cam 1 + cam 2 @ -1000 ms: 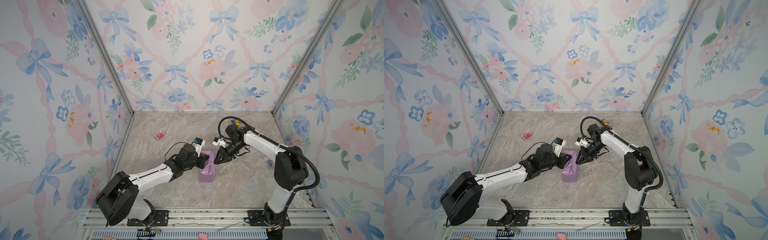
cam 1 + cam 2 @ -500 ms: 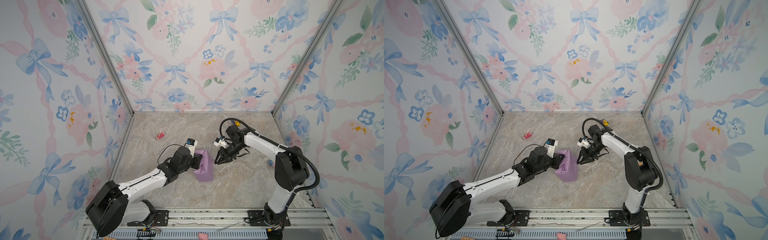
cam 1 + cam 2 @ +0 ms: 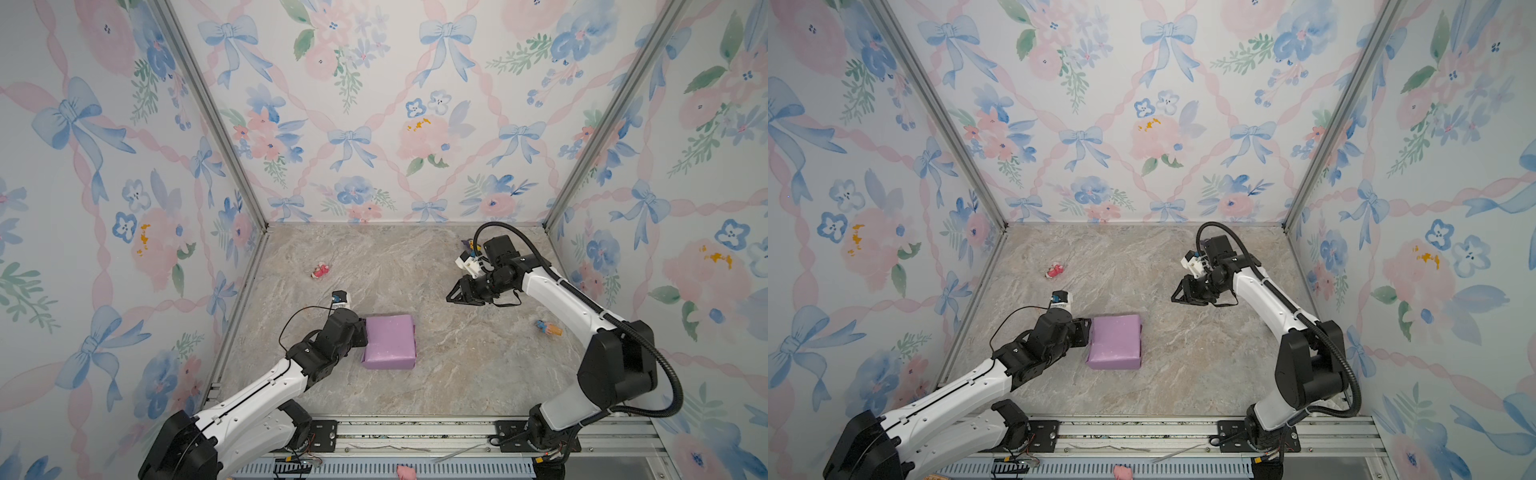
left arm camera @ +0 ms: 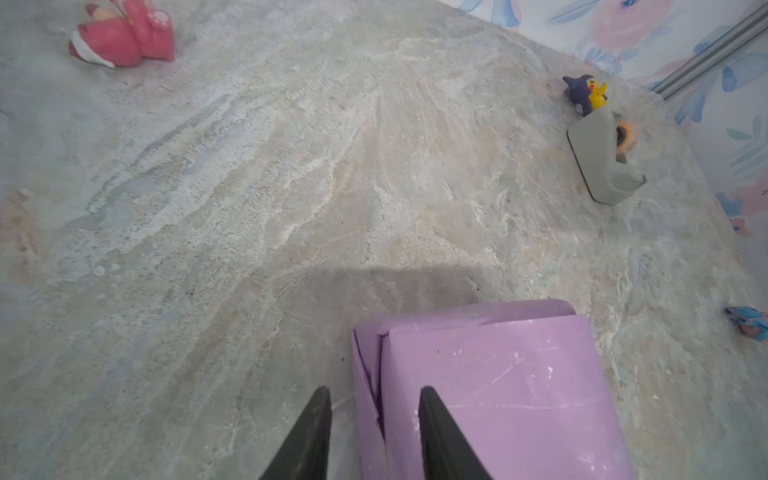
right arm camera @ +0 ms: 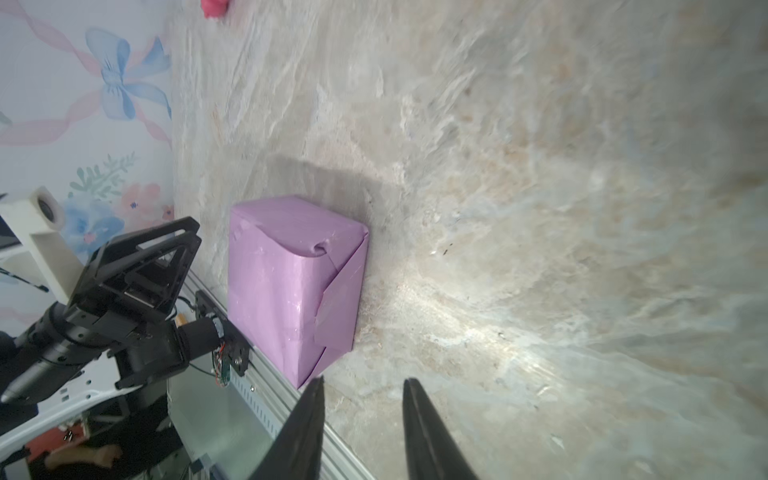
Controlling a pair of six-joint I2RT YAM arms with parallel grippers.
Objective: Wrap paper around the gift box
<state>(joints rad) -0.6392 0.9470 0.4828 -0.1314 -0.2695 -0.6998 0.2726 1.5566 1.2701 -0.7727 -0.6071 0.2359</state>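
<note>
My left gripper (image 4: 374,390) has its jaws partly apart at the left edge of the paper (image 3: 390,341). I cannot tell whether either finger touches it. My right gripper (image 5: 365,380) is also partly spread, holds nothing, and hangs well apart, further back on the right. The paper, lilac side out, covers the gift box on every face I see, lying flat on the marble table (image 3: 457,374). A grey tape dispenser (image 4: 598,162) sits near the back wall.
</note>
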